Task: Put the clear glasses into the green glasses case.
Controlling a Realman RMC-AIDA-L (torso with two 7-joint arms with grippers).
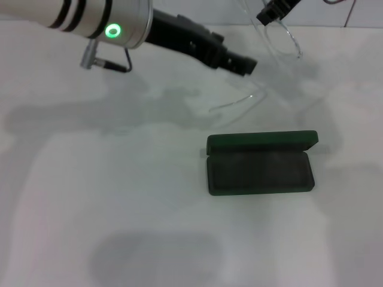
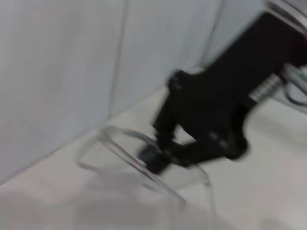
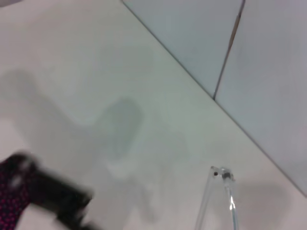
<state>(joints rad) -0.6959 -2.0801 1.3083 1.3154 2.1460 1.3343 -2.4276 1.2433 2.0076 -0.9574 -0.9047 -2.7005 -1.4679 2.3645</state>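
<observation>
The clear glasses hang in the air at the far right of the table, with one thin arm trailing down toward the tabletop. My right gripper is shut on their lens rim at the top edge of the head view. The left wrist view shows that black right gripper pinching the clear glasses. My left gripper reaches in from the far left and stops just left of the glasses, apart from them. The green glasses case lies open, its dark lining empty and its lid standing at the far side, nearer to me than the glasses.
A white wall rises right behind the table's far edge, close to the glasses. The left forearm, silver with a green light, spans the far left. Bare white tabletop lies to the left of the case and in front of it.
</observation>
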